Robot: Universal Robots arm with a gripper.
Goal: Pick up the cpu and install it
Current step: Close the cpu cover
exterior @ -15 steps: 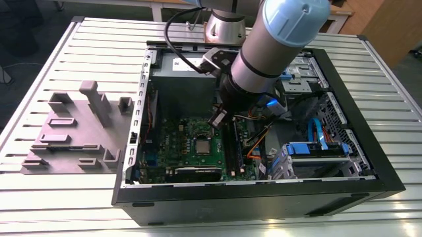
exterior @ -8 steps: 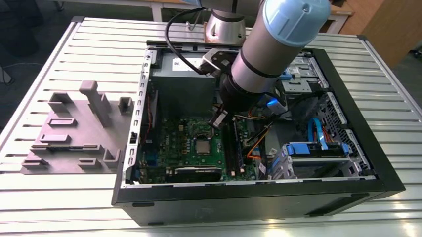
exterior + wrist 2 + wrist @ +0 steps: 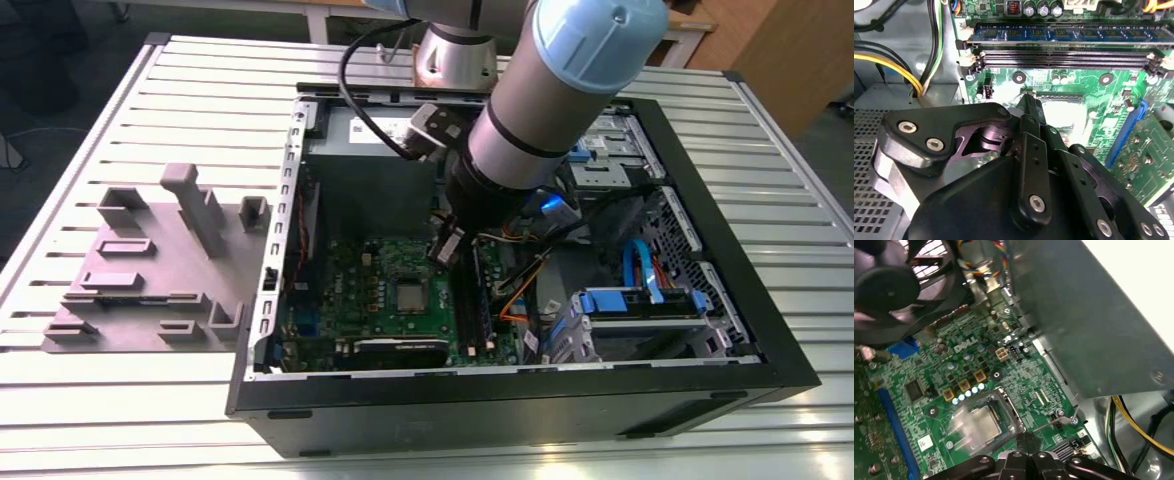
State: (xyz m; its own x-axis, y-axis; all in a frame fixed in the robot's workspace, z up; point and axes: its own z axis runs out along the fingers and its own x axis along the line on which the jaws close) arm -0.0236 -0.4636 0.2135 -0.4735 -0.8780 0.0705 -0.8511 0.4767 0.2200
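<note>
The cpu [image 3: 979, 422] is a small silvery square lying flat inside the metal socket frame [image 3: 1013, 412] on the green motherboard [image 3: 929, 390]. In the exterior view the cpu [image 3: 411, 294] sits mid-board inside the open computer case [image 3: 534, 400]. My gripper [image 3: 447, 252] hangs just above the motherboard [image 3: 354, 290], a short way from the socket toward the memory slots. In both wrist views the black fingertips are pressed together, gripper [image 3: 1027, 102] and gripper [image 3: 1026, 439], with nothing visible between them. The socket area [image 3: 1066, 115] shows bright beyond the tips.
A grey power supply box [image 3: 367, 190] fills the case's far corner. Memory slots [image 3: 1064, 55] run beside the socket. Yellow cables [image 3: 904, 70] and a black fan [image 3: 884, 285] are close by. A blue drive cage [image 3: 641, 300] sits at the exterior view's right, a grey fixture [image 3: 147, 270] on the table.
</note>
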